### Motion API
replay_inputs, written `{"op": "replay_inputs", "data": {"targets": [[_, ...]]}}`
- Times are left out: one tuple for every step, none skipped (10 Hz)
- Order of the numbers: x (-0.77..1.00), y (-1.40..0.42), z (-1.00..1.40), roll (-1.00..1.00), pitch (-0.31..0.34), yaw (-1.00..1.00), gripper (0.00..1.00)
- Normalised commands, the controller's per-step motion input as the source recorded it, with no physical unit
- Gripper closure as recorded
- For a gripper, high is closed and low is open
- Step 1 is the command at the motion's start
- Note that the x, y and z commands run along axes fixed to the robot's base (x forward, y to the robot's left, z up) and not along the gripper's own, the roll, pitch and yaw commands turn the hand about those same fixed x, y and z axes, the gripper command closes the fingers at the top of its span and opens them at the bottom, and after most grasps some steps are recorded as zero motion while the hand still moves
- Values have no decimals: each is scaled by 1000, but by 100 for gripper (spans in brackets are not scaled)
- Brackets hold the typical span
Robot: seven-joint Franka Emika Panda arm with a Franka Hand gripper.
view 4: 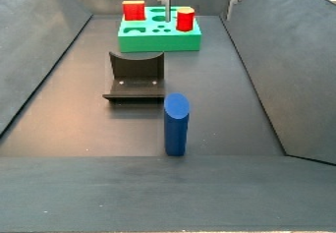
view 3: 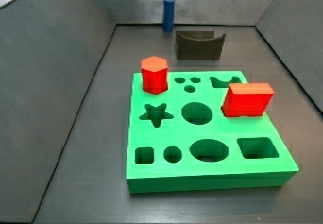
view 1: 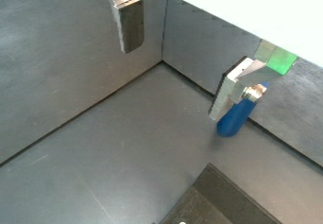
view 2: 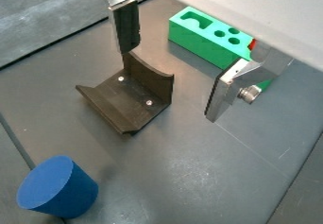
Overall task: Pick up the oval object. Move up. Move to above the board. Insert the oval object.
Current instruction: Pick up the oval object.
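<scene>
On the grey floor point(view 4: 79, 89), the oval object point(view 4: 176, 125) is standing ungrasped; we are hovering our gripper point(view 2: 177, 62) wide open, with the board point(view 3: 202, 124) at twelve o'clock, insertion pending.

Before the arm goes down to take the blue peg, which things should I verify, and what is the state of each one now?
1. Gripper open, nothing between its fingers, above the floor: ok.
2. Oval object upright on the floor, standing free: ok.
3. Gripper lined up over the oval object: not ok; in a wrist view the peg is off to one side.
4. Fixture apart from the peg: ok.
5. Oval hole in the board free: cannot tell which hole fits.
6. Red hexagonal prism and red cube on the board, far from the peg: ok.
</scene>
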Motion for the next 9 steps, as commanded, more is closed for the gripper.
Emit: {"op": "replay_inputs", "data": {"targets": [[-146,129,-17,-64,-41,0,0],[326,709,-77,-76,0,163,0],[414,729,-129,-81,0,123,0],[323,811,-49,-143,0,57,0],[397,751,-126,-119,0,29,0],[451,740,-197,-114,0,0,0],[643,597,-251,-124,0,0,0],[623,471,-377,-117,-43,-100,0],[420,514,-600,-73,-94,-60,0]]}}
